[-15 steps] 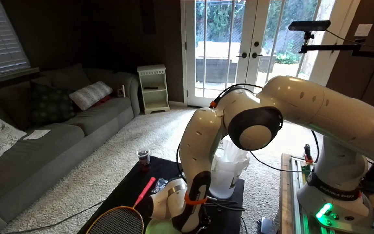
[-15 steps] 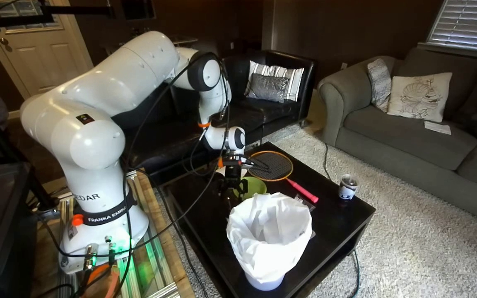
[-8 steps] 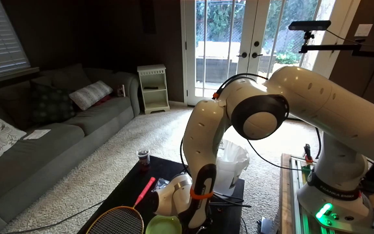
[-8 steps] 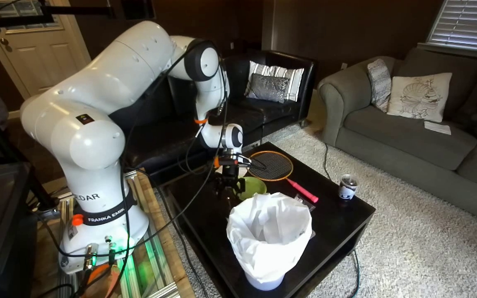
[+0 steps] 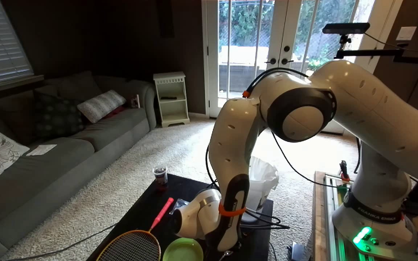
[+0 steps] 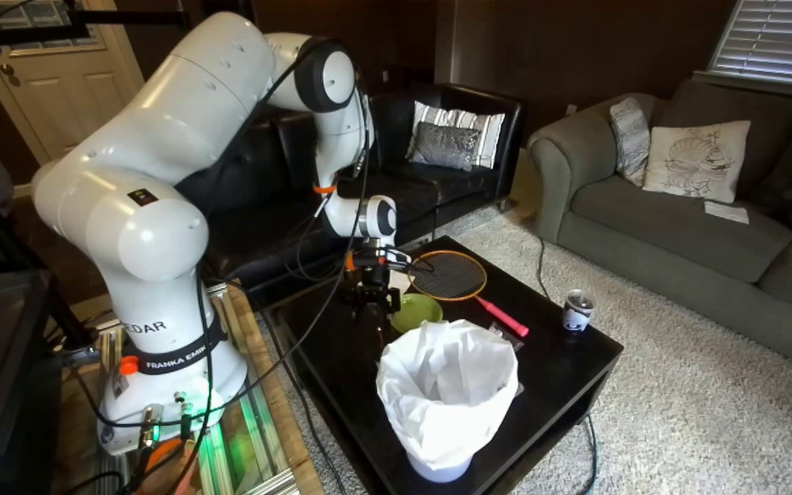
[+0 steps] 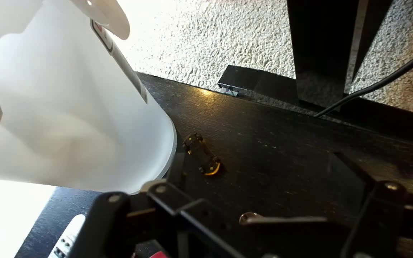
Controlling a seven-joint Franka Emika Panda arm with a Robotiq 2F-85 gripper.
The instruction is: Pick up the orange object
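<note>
The orange object shows in the wrist view; it is the small dark car-shaped thing on the table. My gripper [image 7: 265, 170] is open in the wrist view, its fingers wide apart with nothing held between them. In an exterior view the gripper [image 6: 375, 306] hangs above the black table, beside the green round dish [image 6: 418, 311]. The small dark car-shaped thing [image 7: 202, 154] with an amber-orange edge lies on the table near the left finger, beside the white bin. A small shiny rounded thing [image 7: 248, 217] lies lower between the fingers, partly hidden.
A white lined bin [image 6: 447, 405] stands on the black table [image 6: 540, 385]. A racket with a red-pink handle [image 6: 502, 316] lies beyond the dish. A cup [image 6: 577, 311] stands at the table's corner. A white thing [image 7: 66, 236] shows at lower left. Cables hang along the arm.
The arm has risen and drawn back toward its base. The gripper has moved a little away from the green dish, which now shows more fully. The objects on the table have not moved.
</note>
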